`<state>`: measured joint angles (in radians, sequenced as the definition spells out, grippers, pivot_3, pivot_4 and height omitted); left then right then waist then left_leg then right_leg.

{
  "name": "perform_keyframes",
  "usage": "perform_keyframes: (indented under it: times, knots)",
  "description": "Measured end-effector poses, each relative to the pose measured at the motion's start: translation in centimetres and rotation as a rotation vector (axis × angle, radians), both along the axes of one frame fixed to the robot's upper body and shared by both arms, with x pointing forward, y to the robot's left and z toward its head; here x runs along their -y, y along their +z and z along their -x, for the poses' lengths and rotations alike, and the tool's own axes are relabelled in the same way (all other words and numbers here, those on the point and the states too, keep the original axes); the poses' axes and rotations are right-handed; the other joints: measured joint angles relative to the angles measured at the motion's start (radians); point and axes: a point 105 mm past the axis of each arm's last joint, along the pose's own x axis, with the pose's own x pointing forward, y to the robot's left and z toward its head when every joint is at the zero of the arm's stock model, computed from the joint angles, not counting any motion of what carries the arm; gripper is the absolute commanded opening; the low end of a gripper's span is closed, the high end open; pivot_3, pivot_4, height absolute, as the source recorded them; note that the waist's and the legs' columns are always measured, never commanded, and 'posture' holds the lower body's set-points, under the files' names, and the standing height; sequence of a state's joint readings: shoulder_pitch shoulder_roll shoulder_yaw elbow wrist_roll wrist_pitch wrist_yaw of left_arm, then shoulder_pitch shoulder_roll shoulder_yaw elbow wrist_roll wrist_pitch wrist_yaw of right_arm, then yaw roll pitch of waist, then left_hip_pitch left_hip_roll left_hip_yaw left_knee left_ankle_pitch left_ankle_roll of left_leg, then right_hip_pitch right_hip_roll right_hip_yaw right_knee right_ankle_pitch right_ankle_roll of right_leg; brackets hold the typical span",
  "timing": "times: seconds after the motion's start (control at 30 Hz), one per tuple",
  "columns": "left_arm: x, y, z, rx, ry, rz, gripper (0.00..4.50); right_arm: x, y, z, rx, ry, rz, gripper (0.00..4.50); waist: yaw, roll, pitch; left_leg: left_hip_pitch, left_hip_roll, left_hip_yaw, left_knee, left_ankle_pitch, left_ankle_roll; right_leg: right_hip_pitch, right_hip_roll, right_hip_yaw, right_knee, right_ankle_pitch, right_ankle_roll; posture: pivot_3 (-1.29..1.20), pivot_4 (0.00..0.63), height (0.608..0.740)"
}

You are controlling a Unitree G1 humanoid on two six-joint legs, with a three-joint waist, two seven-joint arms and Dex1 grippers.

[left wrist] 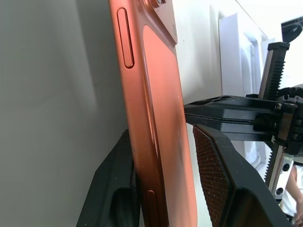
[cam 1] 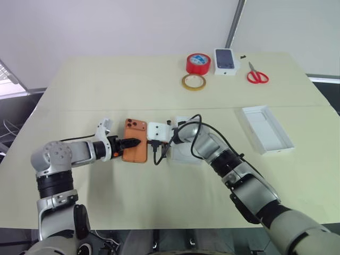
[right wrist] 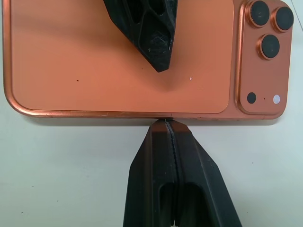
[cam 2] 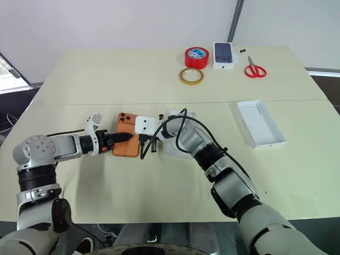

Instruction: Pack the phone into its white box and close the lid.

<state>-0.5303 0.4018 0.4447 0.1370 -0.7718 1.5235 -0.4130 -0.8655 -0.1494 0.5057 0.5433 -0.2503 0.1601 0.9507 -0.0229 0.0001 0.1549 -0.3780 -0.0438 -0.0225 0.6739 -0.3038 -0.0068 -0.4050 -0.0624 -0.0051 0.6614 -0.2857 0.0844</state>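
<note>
Gripping: phone (cam 1: 135,140) is straddled by left gripper (cam 1: 134,142), fingers not yet clamped.
Right gripper (right wrist: 166,124): pressed together, tips touching phone's edge.

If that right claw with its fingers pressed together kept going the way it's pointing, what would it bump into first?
The right end effector, shut, points at the long edge of the orange phone. Its tips look to be right at that edge already, so it would likely push the phone first.
</note>
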Motion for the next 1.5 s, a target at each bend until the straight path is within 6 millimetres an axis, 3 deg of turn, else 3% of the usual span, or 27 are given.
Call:
perform_keyframes:
  times: [0.13, 0.57, 0.7, 0.8, 0.87, 1.0, 1.03, 1.13, 1.23, 1.27, 1.37, 1.5]
  knots:
    - [0.6, 0.5, 0.3, 0.011, -0.025, 0.069, 0.03, 0.0, 0.0, 0.0, -0.001, -0.001, -0.001, 0.00, 0.001, 0.000, 0.000, 0.001, 0.000, 0.000, -0.001, 0.000, 0.000, 0.001, 0.000, 0.000, 0.000, 0.000, 0.000, 0.00, 0.150, 0.740]
    - [0.3, 0.4, 0.3, 0.013, 0.017, 0.135, 0.03, 0.2, 0.1, 0.3, -0.022, -0.003, -0.047, 0.00, 0.002, -0.002, 0.001, 0.002, 0.000, 0.000, -0.009, 0.002, -0.004, -0.001, 0.000, 0.000, -0.004, 0.000, 0.000, 0.00, 0.150, 0.740]
    - [-0.2, 0.5, 0.2, 0.081, 0.064, 0.170, 0.03, 0.9, 2.3, 0.6, -0.099, -0.025, -0.226, 0.00, 0.003, -0.005, 0.003, -0.004, 0.000, 0.000, -0.008, 0.003, -0.004, -0.005, 0.000, 0.000, -0.005, 0.000, 0.000, 0.00, 0.150, 0.740]
    - [-0.3, 0.7, 0.3, 0.134, 0.079, 0.173, 0.00, 2.4, 5.3, 1.4, -0.168, 0.001, -0.377, 1.36, 0.005, -0.005, 0.004, -0.006, 0.000, -0.002, -0.008, 0.003, -0.004, -0.006, 0.000, -0.001, -0.007, 0.000, 0.000, 0.00, 0.150, 0.740]
    - [-0.8, 0.7, 0.3, 0.138, 0.106, 0.187, 0.00, 4.2, 6.2, 2.1, -0.182, 0.013, -0.425, 2.35, 0.010, -0.005, 0.004, -0.008, 0.000, -0.003, -0.008, 0.003, -0.004, -0.006, 0.000, -0.001, -0.009, 0.000, 0.000, 0.00, 0.150, 0.740]
    - [-1.2, 1.4, 0.2, 0.153, 0.132, 0.264, 0.00, 7.4, 5.4, 4.6, -0.229, 0.028, -0.400, 4.41, 0.012, -0.005, 0.004, -0.013, 0.000, -0.003, -0.008, 0.002, -0.002, -0.009, 0.000, -0.001, -0.011, 0.000, 0.000, 0.00, 0.150, 0.740]
    - [-1.0, 1.5, 0.3, 0.149, 0.122, 0.275, 0.00, 8.2, 5.1, 5.4, -0.233, 0.035, -0.375, 4.47, 0.013, -0.006, 0.004, -0.014, 0.000, -0.003, -0.008, 0.002, -0.002, -0.010, 0.000, -0.001, -0.012, 0.000, 0.000, 0.00, 0.150, 0.740]
    - [-0.2, 1.6, 0.3, 0.142, 0.112, 0.318, 0.00, 11.1, 3.4, 7.5, -0.226, 0.033, -0.253, 4.47, 0.014, -0.007, 0.005, -0.014, 0.000, -0.003, -0.008, 0.001, -0.001, -0.009, 0.000, -0.001, -0.013, 0.000, 0.000, 0.00, 0.150, 0.740]
    - [0.4, 1.4, 0.2, 0.134, 0.110, 0.324, 0.00, 12.5, 1.7, 8.1, -0.196, 0.008, -0.178, 4.47, 0.008, -0.009, 0.006, -0.014, 0.000, -0.002, -0.008, 0.002, -0.002, -0.009, 0.000, -0.001, -0.013, 0.000, 0.000, 0.00, 0.150, 0.740]
    - [0.7, 1.5, 0.0, 0.137, 0.106, 0.324, 0.00, 12.8, 1.1, 8.1, -0.174, 0.003, -0.154, 4.24, 0.009, -0.009, 0.006, -0.014, 0.000, -0.002, -0.008, 0.002, -0.003, -0.010, 0.000, -0.001, -0.012, 0.000, 0.000, 0.00, 0.150, 0.740]
    - [1.0, 1.8, -0.4, 0.158, 0.107, 0.315, 0.00, 13.2, 0.0, 8.2, -0.158, -0.013, -0.139, 3.10, 0.011, -0.010, 0.007, -0.013, 0.000, -0.002, -0.008, 0.004, -0.005, -0.009, 0.000, -0.001, -0.011, 0.001, -0.001, 0.00, 0.150, 0.740]
    - [1.1, 1.7, -0.6, 0.152, 0.105, 0.309, 0.00, 13.4, -0.2, 8.2, -0.125, -0.031, -0.155, 0.95, 0.013, -0.010, 0.007, -0.013, 0.000, -0.003, -0.008, 0.004, -0.005, -0.009, 0.000, -0.001, -0.011, 0.001, -0.002, 0.00, 0.150, 0.740]
